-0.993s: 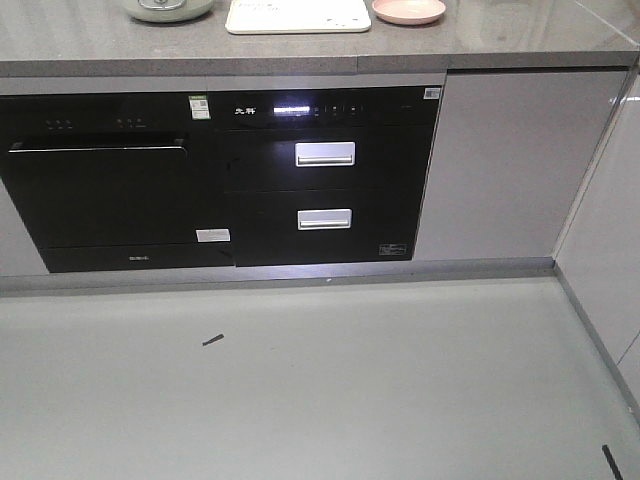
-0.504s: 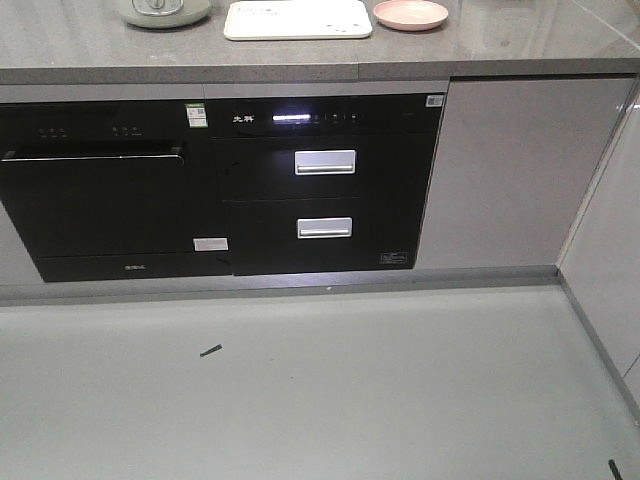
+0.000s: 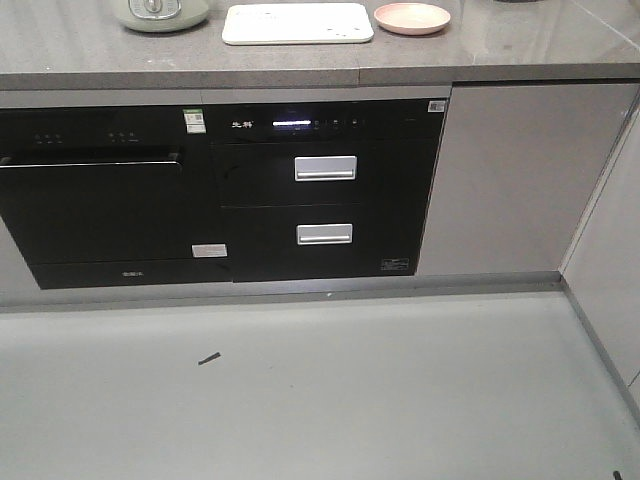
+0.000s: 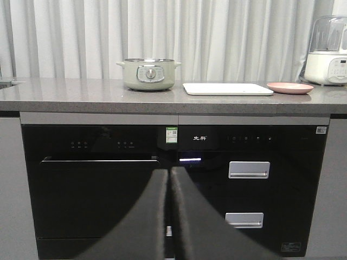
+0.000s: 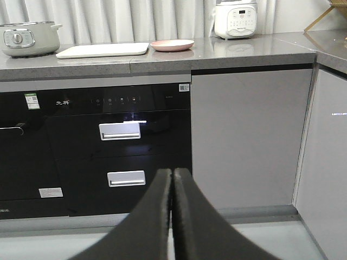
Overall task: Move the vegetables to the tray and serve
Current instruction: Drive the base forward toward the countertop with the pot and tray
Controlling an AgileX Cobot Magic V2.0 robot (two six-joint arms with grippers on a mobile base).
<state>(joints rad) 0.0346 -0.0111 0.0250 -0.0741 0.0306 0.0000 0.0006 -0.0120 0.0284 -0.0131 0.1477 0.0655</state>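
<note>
Cream-white tray (image 3: 297, 22), pink plate (image 3: 411, 17), speckled grey counter (image 3: 300, 62)

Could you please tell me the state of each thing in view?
tray, empty
pink plate, empty
upper drawer, shut
lower drawer, shut
left appliance door, shut
control display, lit
left gripper, shut, holding nothing
right gripper, shut, holding nothing

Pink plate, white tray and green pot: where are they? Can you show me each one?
pink plate (image 4: 290, 88), left wrist view, on its near rim.
tray (image 4: 227, 89), left wrist view, on its bare top.
green pot (image 4: 148, 75), left wrist view, on its front wall at the dial.
</note>
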